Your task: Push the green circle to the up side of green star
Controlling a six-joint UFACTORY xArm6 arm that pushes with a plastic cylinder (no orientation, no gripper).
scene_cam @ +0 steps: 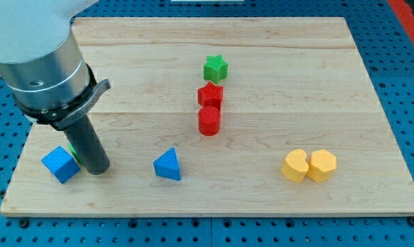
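The green star (215,68) lies at the view's upper middle of the wooden board (296,75). Only a thin green sliver of the green circle (72,152) shows, at the view's lower left; the rod hides the rest. My tip (97,171) rests on the board just right of that sliver. It is close to the right of the blue cube (60,164) and far down-left of the green star.
A red star (210,94) and a red cylinder (209,121) lie in a column just below the green star. A blue triangle (167,165) lies right of my tip. A yellow heart (295,165) and a yellow hexagon (322,165) touch at the lower right.
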